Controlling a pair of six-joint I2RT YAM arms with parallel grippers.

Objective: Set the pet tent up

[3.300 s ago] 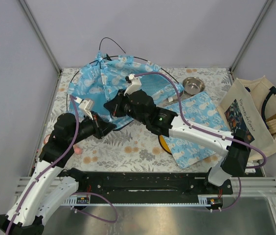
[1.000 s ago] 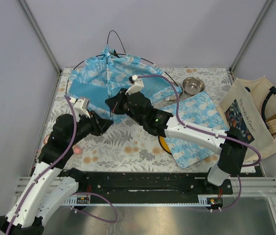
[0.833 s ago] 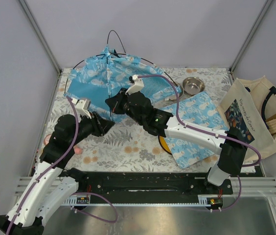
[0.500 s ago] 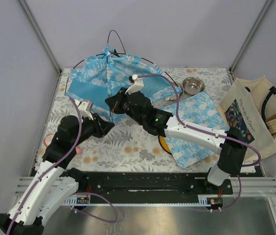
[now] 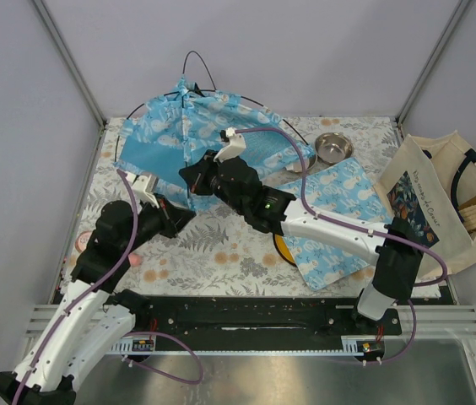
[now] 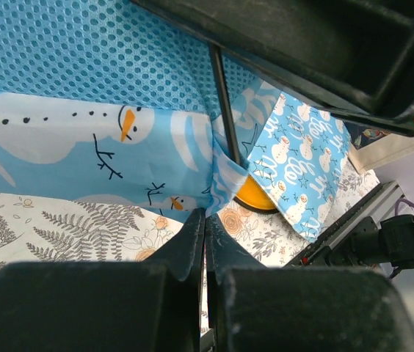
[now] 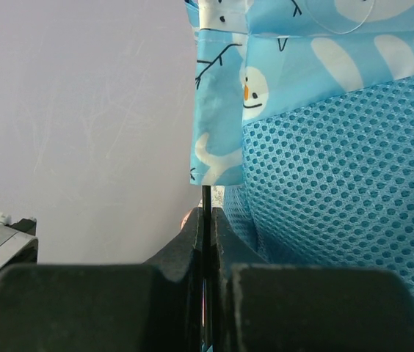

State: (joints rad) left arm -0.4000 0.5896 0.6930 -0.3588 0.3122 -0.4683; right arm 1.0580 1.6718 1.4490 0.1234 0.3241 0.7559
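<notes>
Just left of the metal bowl (image 5: 333, 148), toward the back of the table (image 5: 221, 253): the pet tent (image 5: 213, 126), half raised, peak gathered to a point on the far side. Light-blue cloth printed with white snowmen, plainer blue mesh panels low on the front, thin black poles arching out past the cloth at the back and at the side away from the bowl. Slack and creased on the side nearest the bowl.

Right gripper (image 5: 186, 175), well left of the bowl at the tent's front face: fingers pressed together on a black pole (image 7: 205, 196) just below the open end of a printed sleeve.

Left gripper (image 5: 183, 215), left of the bowl and nearer the arm bases, under the tent's front hem: fingers closed tight, tips right at a sleeve end; no telling of any cloth pinched between them.

Flat mat (image 5: 339, 219) of matching print just in front of the bowl.
</notes>
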